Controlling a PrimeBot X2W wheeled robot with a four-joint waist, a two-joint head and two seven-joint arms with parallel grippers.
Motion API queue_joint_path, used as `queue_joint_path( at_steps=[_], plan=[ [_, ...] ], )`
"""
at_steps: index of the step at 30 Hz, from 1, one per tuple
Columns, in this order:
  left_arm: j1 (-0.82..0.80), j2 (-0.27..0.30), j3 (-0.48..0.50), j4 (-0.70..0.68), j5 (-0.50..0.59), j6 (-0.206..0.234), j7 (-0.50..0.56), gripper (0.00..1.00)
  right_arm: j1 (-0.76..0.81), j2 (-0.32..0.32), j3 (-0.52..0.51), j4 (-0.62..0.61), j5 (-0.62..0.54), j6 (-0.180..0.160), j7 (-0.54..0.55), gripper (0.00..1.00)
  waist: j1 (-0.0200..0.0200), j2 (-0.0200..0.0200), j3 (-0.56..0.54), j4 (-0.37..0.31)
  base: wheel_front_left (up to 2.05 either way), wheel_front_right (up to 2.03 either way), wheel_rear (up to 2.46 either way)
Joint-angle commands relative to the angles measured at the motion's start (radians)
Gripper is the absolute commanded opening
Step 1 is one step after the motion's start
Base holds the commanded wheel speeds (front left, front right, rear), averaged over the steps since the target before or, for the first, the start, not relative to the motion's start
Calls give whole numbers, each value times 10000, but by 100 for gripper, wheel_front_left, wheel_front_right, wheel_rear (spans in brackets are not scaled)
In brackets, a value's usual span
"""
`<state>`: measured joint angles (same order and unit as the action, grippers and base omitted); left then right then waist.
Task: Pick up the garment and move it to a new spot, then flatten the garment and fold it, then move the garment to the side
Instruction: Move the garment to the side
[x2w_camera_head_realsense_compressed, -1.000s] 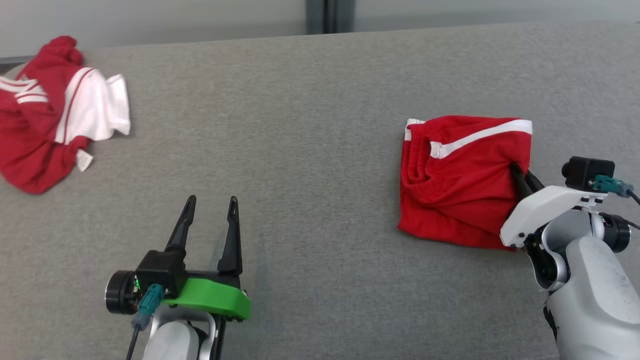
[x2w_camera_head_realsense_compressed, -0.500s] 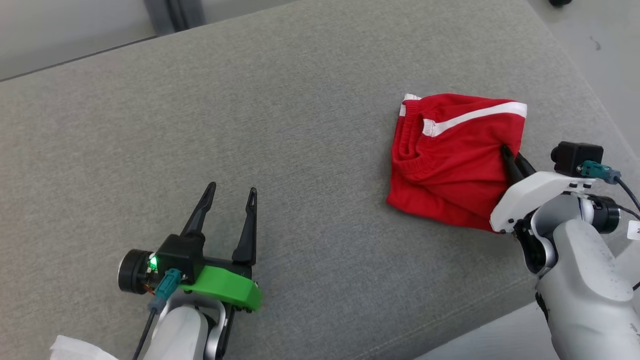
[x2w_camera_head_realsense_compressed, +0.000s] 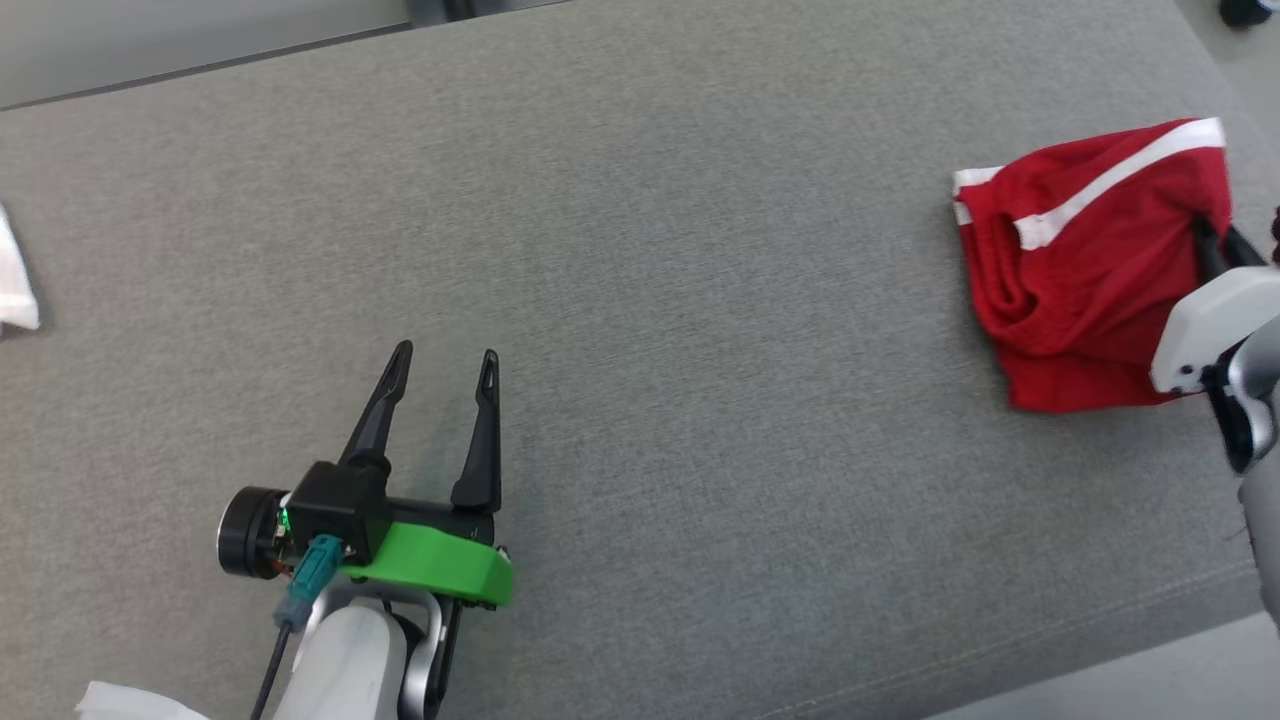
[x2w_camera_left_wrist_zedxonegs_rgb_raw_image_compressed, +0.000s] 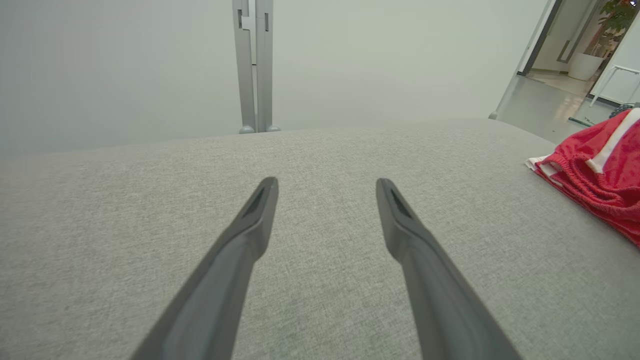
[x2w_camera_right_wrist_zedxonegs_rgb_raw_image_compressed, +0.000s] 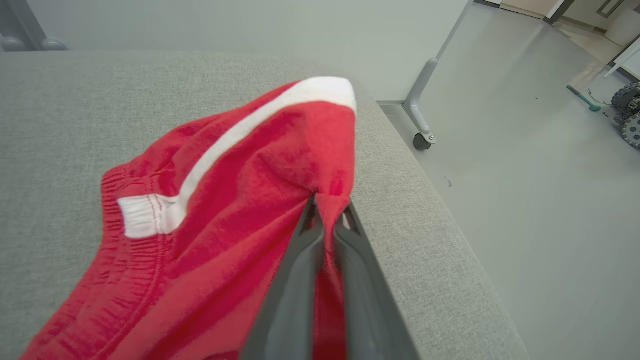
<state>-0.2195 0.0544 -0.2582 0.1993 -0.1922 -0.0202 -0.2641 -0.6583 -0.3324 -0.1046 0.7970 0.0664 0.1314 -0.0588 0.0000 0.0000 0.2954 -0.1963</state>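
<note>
- While right gripper (x2w_camera_right_wrist_zedxonegs_rgb_raw_image_compressed: 327, 207) pinches garment (x2w_camera_head_realsense_compressed: 1080, 260) by its right edge, fingers narrow on cloth, garment lies folded at the right end of table (x2w_camera_head_realsense_compressed: 640, 250), by the edge.
- Left gripper (x2w_camera_head_realsense_compressed: 445, 352) near left, fingers wide, holding nothing.
- Judged: fold looks done, side move in hand; release and withdrawal left.

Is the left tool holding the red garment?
No, the left tool stands open over the bare grey surface, apart from the red garment.
</note>
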Motion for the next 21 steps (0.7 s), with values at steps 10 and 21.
queue_joint_path(
  at_steps=[10,21],
  plan=[
    [53,21,85,-329,77,59,-1,100,-967,-1361,-1329,885,-1590,-13,26,0,0,0,461,1903,0,0,0],
    [-26,-1,46,-249,20,73,-2,100,-940,-1234,-3280,1562,-3147,-13,-485,100,0,0,411,2004,0,0,0]
  ],
)
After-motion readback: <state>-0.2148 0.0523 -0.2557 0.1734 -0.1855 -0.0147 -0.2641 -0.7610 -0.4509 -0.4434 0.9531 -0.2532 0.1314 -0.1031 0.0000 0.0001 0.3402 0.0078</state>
